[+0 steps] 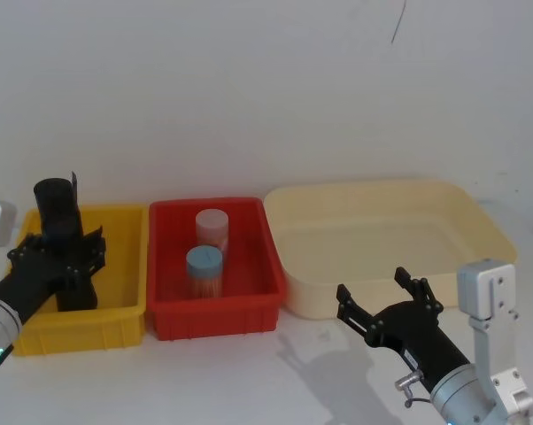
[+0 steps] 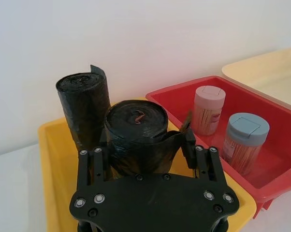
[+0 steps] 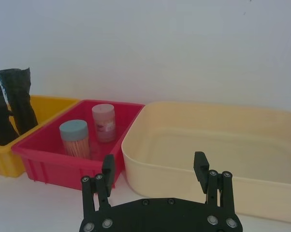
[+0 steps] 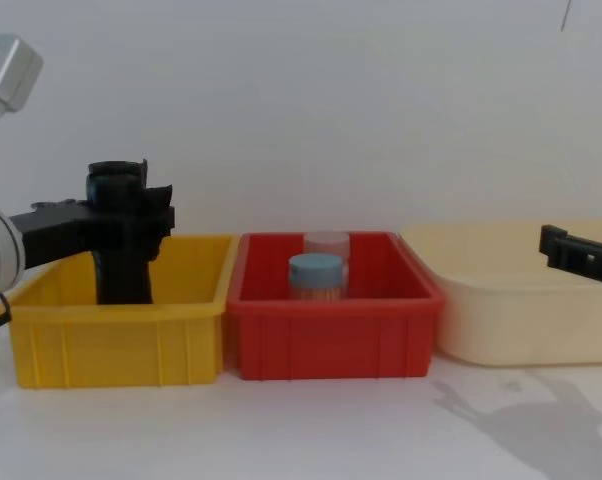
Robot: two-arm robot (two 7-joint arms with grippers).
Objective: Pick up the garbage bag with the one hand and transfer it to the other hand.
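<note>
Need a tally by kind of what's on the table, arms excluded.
Bins: 3 (yellow bin, red bin, cream tub)
Black rolls: 2 (garbage bag, slimmer roll)
Jars: 2 (pink-lidded jar, blue-lidded jar)
Total: 7

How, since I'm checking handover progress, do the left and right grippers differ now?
The left gripper straddles the garbage bag, which stands in the yellow bin; the right gripper has nothing between its fingers. The left gripper is over the yellow bin, at the row's left end; the right gripper hangs short of the cream tub, at the right end. Both are black, long-fingered and open.
</note>
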